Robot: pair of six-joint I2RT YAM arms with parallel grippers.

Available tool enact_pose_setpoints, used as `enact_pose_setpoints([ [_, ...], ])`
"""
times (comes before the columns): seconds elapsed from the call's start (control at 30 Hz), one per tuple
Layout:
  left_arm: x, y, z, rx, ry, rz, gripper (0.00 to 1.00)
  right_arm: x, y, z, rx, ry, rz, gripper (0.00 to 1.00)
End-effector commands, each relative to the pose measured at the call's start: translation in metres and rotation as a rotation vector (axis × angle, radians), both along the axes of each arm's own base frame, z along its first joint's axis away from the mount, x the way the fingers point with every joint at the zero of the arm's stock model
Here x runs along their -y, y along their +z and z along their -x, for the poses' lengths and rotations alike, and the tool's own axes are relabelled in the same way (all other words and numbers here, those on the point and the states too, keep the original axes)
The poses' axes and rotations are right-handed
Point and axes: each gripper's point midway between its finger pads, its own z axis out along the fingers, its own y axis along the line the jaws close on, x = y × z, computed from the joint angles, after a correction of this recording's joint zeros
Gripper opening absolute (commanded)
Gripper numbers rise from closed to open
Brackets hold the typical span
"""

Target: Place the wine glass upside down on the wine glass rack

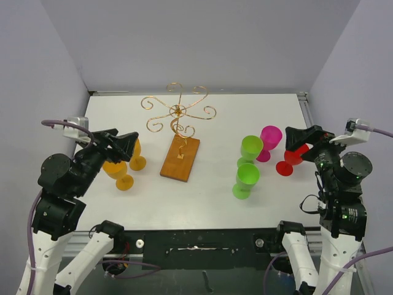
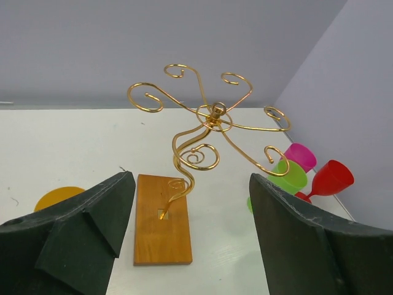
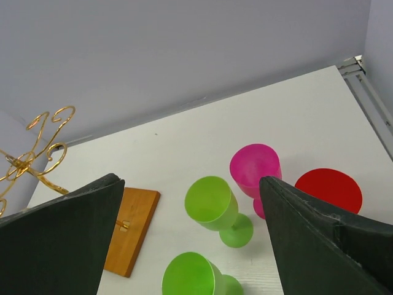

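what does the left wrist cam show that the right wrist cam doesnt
Only left wrist: the wine glass rack's whole scrolled top and part of an orange glass. Only right wrist: the table's metal corner rail. Both: the rack's wooden base, the pink glass, a green glass and the red glass.

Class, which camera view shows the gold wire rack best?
The left wrist view: the wine glass rack is close, scrolls, post and base clear. Top external shows it whole but small; right wrist catches only some scrolls and part of the base.
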Motion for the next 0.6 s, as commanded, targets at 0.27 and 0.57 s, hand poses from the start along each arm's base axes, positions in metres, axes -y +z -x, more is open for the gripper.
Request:
enact_pose_setpoints([
  [0.27,0.034,0.039,0.034,0.19,-0.262,-0.01,0.86,-0.023,-0.004,-0.02,-0.01,0.187,0.034,0.97],
  [0.57,0.028,0.041,0.012,0.206,-0.182,0.038,0.87,-0.024,-0.01,-0.035,-0.027,0.238,0.091,0.93],
])
